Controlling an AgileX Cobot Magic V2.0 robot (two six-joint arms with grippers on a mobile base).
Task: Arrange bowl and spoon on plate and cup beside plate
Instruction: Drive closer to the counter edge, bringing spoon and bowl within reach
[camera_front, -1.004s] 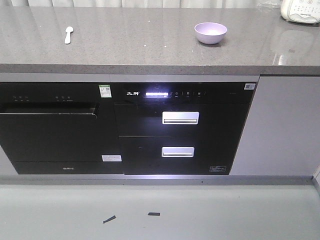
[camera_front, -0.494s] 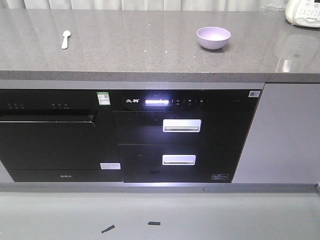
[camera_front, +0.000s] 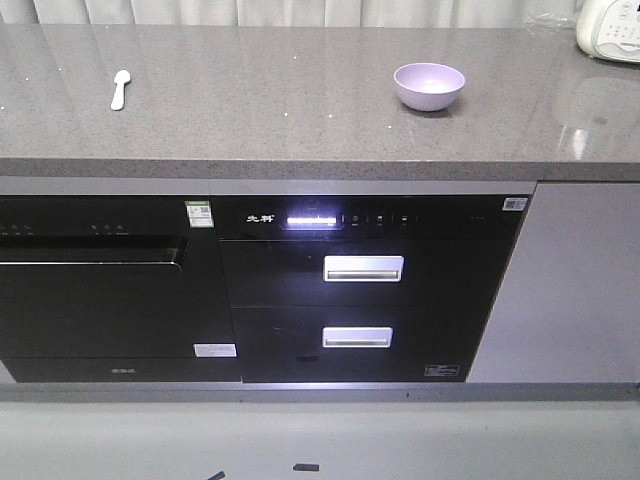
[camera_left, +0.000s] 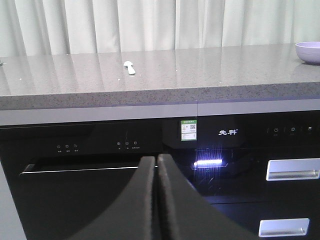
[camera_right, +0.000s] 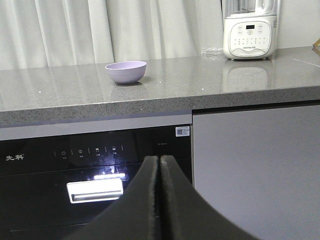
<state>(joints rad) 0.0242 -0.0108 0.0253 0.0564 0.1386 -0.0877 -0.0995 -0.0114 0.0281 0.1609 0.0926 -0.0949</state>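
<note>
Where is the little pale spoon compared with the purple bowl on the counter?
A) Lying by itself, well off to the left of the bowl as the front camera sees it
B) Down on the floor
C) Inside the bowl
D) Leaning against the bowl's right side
A: in the front view the spoon lies alone on the countertop, far to the left of the bowl, with bare stone between them.

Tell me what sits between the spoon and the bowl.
Nothing: in the front view, only bare grey countertop runs between the spoon and the bowl.
</note>
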